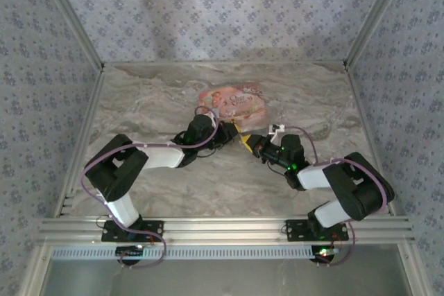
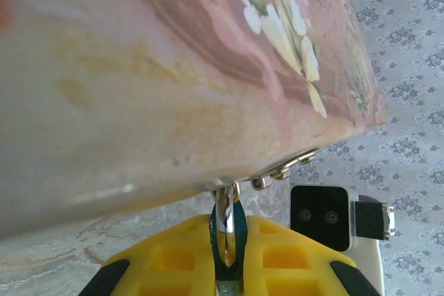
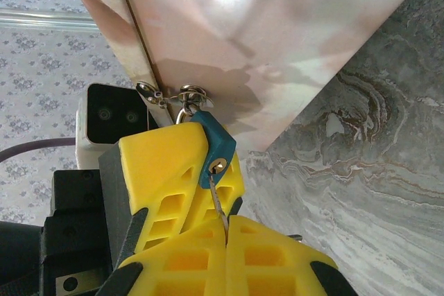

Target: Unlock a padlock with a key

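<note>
The padlock (image 3: 216,145) is hanging from the clasp on the front edge of the pink tin (image 3: 277,46), and the left tool (image 2: 227,230) is pinching its blue body just below the tin. The right tool (image 3: 225,223) is clamping shut on the key (image 3: 218,195), whose tip is sitting in the keyhole. Insertion looks done. Turning the key and freeing the shackle, which is looping through the clasp, appear to be remaining.

No words, labels, brands or numbers can be read clearly. The pink printed tin (image 2: 173,67) carries small dark marks that look like script near its upper edge in the left wrist view, too blurred and slanted to make out. From above, its lid print is too small to read.
</note>
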Controlling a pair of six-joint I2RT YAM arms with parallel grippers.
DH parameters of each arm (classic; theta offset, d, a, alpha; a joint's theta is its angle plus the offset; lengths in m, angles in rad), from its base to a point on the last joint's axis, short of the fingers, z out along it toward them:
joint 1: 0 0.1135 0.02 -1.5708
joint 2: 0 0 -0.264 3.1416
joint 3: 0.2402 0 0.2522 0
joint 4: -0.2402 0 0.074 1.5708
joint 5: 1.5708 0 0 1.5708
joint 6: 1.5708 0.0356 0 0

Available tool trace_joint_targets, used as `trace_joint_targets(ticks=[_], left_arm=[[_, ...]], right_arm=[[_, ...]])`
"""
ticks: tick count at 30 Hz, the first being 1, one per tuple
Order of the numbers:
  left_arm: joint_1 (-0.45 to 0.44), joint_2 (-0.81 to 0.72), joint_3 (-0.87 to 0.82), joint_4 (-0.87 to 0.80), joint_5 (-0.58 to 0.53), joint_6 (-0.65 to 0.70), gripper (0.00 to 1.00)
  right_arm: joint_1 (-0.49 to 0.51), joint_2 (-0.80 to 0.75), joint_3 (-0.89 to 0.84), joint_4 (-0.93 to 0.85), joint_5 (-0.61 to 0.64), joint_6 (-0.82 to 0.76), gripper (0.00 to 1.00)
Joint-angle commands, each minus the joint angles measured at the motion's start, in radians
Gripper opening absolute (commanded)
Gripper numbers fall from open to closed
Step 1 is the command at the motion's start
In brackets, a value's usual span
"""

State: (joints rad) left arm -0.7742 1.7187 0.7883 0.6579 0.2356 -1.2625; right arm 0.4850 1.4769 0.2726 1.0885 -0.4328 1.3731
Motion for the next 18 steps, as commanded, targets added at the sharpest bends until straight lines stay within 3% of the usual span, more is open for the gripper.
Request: trace_joint_targets(ticks=[1, 18], left_arm=[[-0.001, -0.028, 0.002, 0.102, 0.036, -0.015, 0.00], [-0.006, -0.011, -0.004, 0.139, 0.057, -0.032, 0.00]], right_arm=[[0.005, 0.015, 0.025, 0.020, 0.016, 0.001, 0.00], [-0.013, 0.022, 0.053, 0.059, 0.008, 0.027, 0.00]])
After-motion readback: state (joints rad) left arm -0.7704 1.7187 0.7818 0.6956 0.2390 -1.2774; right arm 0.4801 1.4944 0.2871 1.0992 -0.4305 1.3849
